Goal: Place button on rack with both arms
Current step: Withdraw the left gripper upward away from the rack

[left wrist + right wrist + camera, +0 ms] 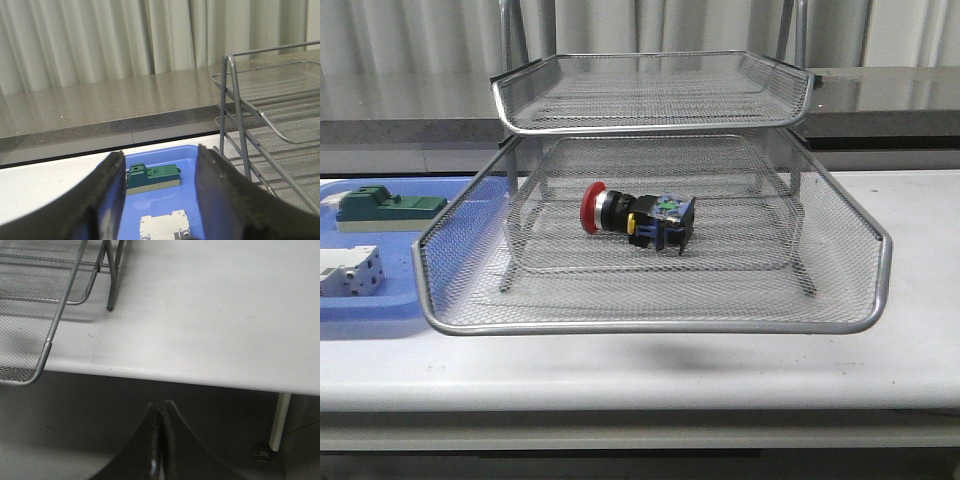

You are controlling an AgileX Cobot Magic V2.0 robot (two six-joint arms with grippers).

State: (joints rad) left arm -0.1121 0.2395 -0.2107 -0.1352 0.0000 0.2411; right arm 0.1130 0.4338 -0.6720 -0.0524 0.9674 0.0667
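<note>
White tabletop [650, 370], pale and smooth, backed by a grey stone-look counter ledge [410, 105] and pleated light curtains [410, 35].

Item 1: rack [650, 318], silver wire mesh on a metal frame, standing at the table's centre. The front view shows a wide tier drawn forward toward 6 o'clock, another mesh tier visible through it underneath, and a narrower top tier [650, 95] set back toward 12 o'clock.

Item 2: button [638, 217], lying on its side on the mesh of the drawn-out tier, roughly at that tier's middle. Red round cap points to 9 o'clock; black body follows, with the blue-yellow block at the 3 o'clock end. Nothing grips it.

Item 3: blue plastic tray [360, 318], flat on the table at 9 o'clock of the rack, just beside it. It holds a green block [390, 207] toward 12 o'clock and a white block [350, 272] toward 6 o'clock, apart from each other.

Item 4: left gripper [160, 200], seen only in its wrist view, jaws about half open, nothing between them, hanging above the blue tray with the rack's frame beside it.

Item 5: right gripper [161, 440], seen only in its wrist view, jaws pressed together, holding nothing, positioned off the table's edge with a rack corner in sight.
</note>
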